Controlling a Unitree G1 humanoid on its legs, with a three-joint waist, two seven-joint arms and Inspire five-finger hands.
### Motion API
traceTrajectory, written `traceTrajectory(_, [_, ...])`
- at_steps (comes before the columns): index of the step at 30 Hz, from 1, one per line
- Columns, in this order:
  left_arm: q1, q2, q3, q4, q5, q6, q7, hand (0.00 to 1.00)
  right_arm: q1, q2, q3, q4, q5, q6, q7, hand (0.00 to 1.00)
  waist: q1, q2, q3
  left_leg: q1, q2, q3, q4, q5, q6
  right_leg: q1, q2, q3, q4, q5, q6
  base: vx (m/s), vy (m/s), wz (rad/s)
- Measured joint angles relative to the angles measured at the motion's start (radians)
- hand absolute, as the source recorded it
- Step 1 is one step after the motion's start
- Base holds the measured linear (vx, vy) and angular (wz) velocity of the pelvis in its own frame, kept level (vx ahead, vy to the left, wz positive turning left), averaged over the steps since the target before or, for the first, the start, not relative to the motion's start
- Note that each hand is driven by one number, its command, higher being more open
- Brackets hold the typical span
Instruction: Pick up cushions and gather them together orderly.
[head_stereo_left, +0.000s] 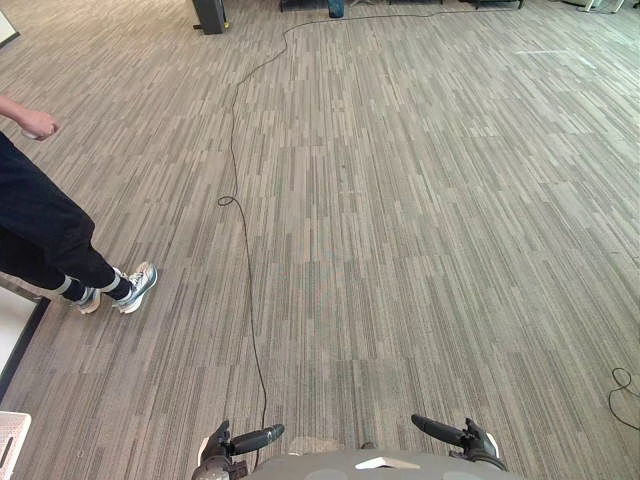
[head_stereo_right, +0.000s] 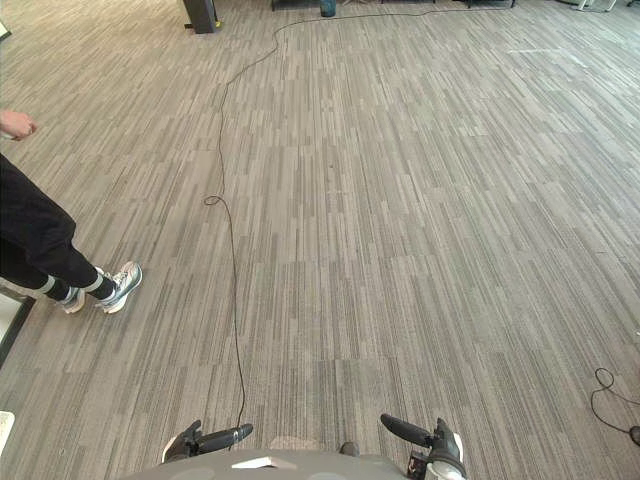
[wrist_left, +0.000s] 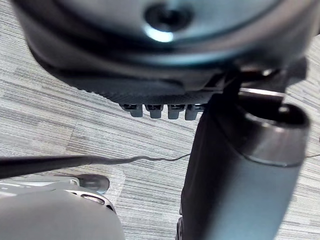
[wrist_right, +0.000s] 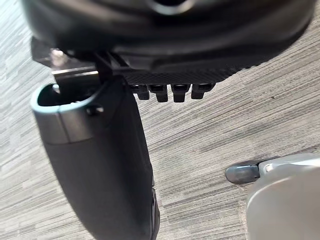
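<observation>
Grey carpet (head_stereo_left: 420, 220), person's legs (head_stereo_left: 48, 238) at left

A grey-brown carpet floor (head_stereo_left: 400, 200) covers the frame, patterned in thin light and dark grey streaks laid in plank-like blocks. At the left edge is a person in loose black trousers (head_stereo_left: 40, 235), dark socks (head_stereo_left: 62, 286) with white bands, and pale grey-white trainers (head_stereo_left: 138, 285). At the bottom edge are the matt black left hand (head_stereo_left: 245, 440) and the matt black right hand (head_stereo_left: 450, 434). A black stand base (head_stereo_left: 210, 14) sits at upper left.
</observation>
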Motion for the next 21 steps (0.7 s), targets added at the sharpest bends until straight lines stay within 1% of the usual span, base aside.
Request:
traceTrajectory(1, [-0.001, 0.000, 0.000, 0.004, 0.000, 0.000, -0.001, 1.00, -0.003, 0.013, 0.000, 0.000, 0.000, 0.001, 0.000, 1.00, 0.001, -0.002, 0.002, 0.000, 0.000, -0.007, -0.010, 0.008, 0.009, 0.000, 0.002, -0.008, -0.007, 0.006, -0.002, -0.11, -0.037, 0.18])
traceTrajectory(6, [-0.003, 0.001, -0.001, 0.004, 0.000, 0.000, -0.001, 1.00, -0.009, 0.019, 0.001, 0.002, -0.007, 0.006, 0.002, 1.00, 0.003, -0.007, 0.009, 0.002, 0.000, -0.019, -0.020, 0.016, 0.015, 0.014, 0.002, -0.024, -0.030, 0.017, -0.002, -0.05, -0.017, 0.11])
traceTrajectory(13, [-0.010, 0.011, -0.010, 0.014, -0.001, 0.000, -0.003, 1.00, -0.017, 0.021, 0.002, 0.012, 0.001, 0.007, 0.002, 1.00, 0.003, -0.013, 0.015, 0.011, 0.000, -0.026, -0.038, 0.020, 0.012, 0.027, 0.006, -0.031, -0.047, 0.019, -0.002, 0.03, -0.011, 0.03])
traceTrajectory(17, [-0.015, 0.021, -0.011, 0.014, -0.002, 0.001, -0.003, 1.00, -0.027, 0.021, 0.001, 0.023, 0.003, 0.009, 0.001, 1.00, 0.002, -0.024, 0.025, 0.012, 0.000, -0.027, -0.037, 0.022, 0.010, 0.029, 0.005, -0.035, -0.047, 0.018, 0.000, 0.02, -0.004, 0.01])
traceTrajectory(19, [-0.016, 0.021, -0.011, 0.013, -0.002, 0.001, -0.003, 1.00, -0.027, 0.021, 0.001, 0.023, 0.004, 0.008, 0.001, 1.00, 0.002, -0.025, 0.026, 0.012, -0.001, -0.028, -0.035, 0.022, 0.010, 0.030, 0.003, -0.036, -0.047, 0.016, 0.001, 0.00, 0.000, 0.00])
traceTrajectory(21, [-0.020, 0.022, -0.010, 0.010, -0.002, 0.001, -0.003, 1.00, -0.030, 0.021, 0.001, 0.019, 0.008, 0.008, 0.001, 1.00, 0.002, -0.027, 0.039, 0.005, -0.003, -0.028, -0.001, 0.013, -0.001, 0.028, -0.004, -0.039, -0.018, -0.004, -0.003, -0.04, -0.006, 0.11])
